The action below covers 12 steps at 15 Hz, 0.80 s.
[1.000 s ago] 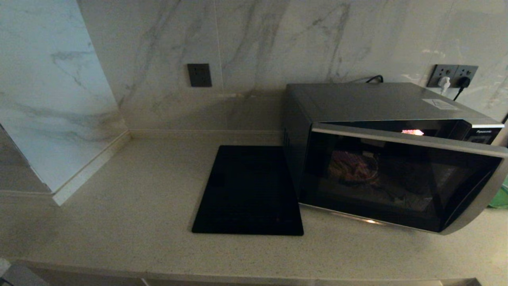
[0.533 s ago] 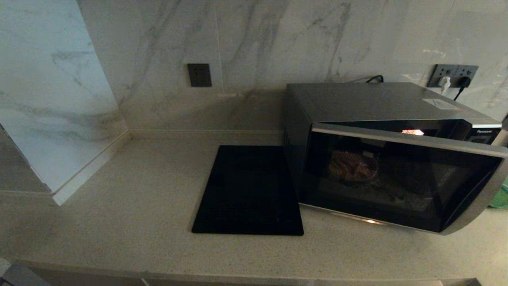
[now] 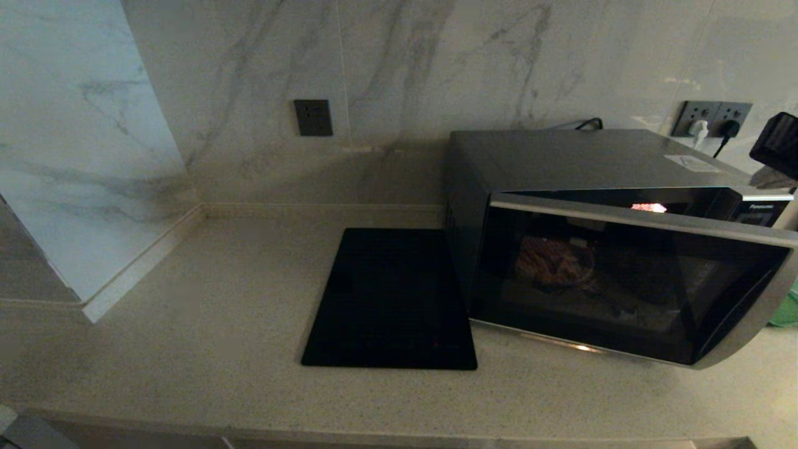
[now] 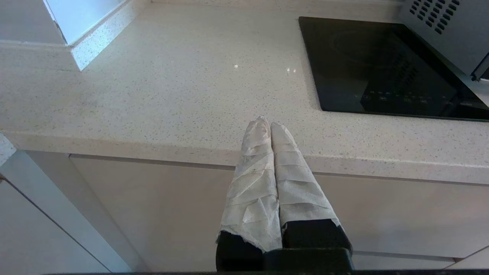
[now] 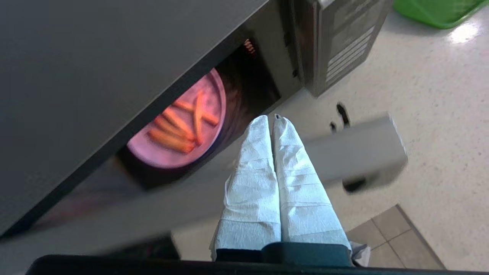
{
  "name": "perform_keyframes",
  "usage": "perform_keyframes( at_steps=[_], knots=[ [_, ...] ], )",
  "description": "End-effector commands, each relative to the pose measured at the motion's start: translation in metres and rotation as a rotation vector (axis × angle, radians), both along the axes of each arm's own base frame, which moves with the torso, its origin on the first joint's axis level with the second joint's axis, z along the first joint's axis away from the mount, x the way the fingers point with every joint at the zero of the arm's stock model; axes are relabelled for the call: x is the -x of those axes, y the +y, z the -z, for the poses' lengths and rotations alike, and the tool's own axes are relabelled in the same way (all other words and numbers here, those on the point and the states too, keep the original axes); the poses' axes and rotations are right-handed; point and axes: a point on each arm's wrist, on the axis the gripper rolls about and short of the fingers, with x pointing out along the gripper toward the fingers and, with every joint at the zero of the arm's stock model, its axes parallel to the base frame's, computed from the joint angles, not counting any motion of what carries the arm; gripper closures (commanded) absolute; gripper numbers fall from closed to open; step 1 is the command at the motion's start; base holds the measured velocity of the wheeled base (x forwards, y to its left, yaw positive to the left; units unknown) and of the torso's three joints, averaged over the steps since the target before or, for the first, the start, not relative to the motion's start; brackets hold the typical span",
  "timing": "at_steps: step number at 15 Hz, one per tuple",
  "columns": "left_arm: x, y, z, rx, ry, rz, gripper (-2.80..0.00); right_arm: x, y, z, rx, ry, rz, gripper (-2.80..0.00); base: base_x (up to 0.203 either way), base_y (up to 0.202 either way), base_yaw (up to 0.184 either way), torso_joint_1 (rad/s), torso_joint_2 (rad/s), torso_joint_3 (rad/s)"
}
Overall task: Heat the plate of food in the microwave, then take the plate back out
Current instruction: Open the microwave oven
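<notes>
Plate (image 5: 179,130) of orange fries sits inside the microwave (image 3: 598,162), on the cavity floor toward its left side; through the dark glass in the head view it shows only as a dim reddish patch (image 3: 555,262). The door (image 3: 623,280) is hinged at the left and stands ajar, its right edge swung toward the near side, leaving a narrow gap through which the right wrist camera looks down onto the plate. The cavity lamp glows at the top of the opening. The half-open door suggests the plate is inside for heating or about to come out; which of these cannot be told.

Right gripper (image 5: 270,119) hangs above the microwave's right end, over the gap, with its cloth-wrapped fingers (image 5: 256,152) pressed together and nothing between them. In the head view only a dark part of that arm (image 3: 776,143) shows at the far right edge. Closed fingers form a blunt tip, a shape suited to pushing the door or a button rather than grasping.

Left gripper (image 4: 266,124) is parked low at the near edge of the table (image 4: 153,95), fingers likewise closed and empty, clear of the work. A black slab (image 3: 389,299) lies on the table just left of the microwave, and a green tray (image 5: 435,11) sits at its right.
</notes>
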Motion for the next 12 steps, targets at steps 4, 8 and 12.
perform_keyframes(
  at_steps=[4, 8, 12],
  knots=[
    [0.0, 0.0, 0.0, 0.001, -0.001, -0.001, 0.0, -0.04, -0.006, 0.026, 0.03, 0.082, 0.068, 0.0, 0.0, 0.0, 0.0, 0.0, 0.0, 0.0],
    [0.0, 0.0, 0.0, 0.001, 0.0, -0.002, 0.0, -0.045, -0.007, 0.038, 0.029, 0.128, 0.071, 0.0, 0.0, 0.0, 0.0, 0.0, 0.0, 0.0],
    [0.0, 0.0, 0.0, 0.001, 0.0, -0.002, 0.0, -0.035, -0.006, 0.049, 0.025, 0.182, 0.07, 0.0, 0.0, 0.0, 0.0, 0.0, 0.0, 0.0]
  ],
)
